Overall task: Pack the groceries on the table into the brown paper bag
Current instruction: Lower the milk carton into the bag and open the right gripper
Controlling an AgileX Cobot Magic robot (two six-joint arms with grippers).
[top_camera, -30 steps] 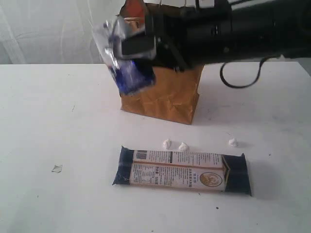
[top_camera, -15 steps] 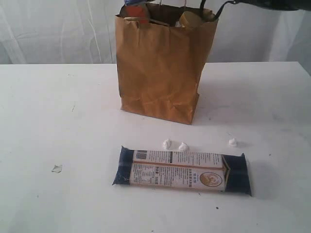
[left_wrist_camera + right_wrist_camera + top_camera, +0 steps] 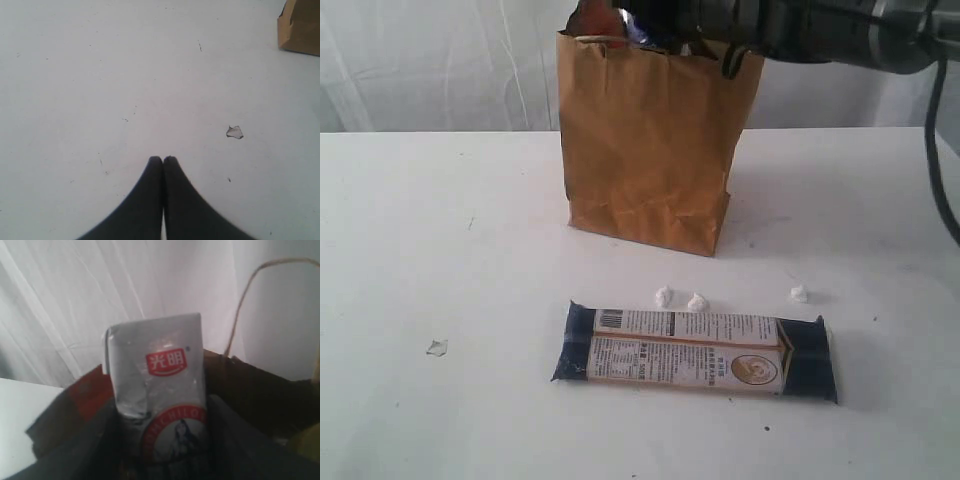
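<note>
Right wrist view: the right jaws pinch the small blue-white packet (image 3: 157, 390) by its lower sides, holding it upright at the open mouth of the brown paper bag (image 3: 250, 377), whose rim lies just beyond them. The long dark-blue-and-white packet (image 3: 695, 352) lies well apart on the open counter (image 3: 440, 220). The left jaws, pressed together, hang over white counter with a small scrap (image 3: 234, 132) near their tips.

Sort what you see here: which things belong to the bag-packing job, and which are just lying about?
Job: brown paper bag; long dark-blue-and-white packet; small blue-white packet at the bag's mouth.
Lying about: three white crumbs; small grey scrap.
</note>
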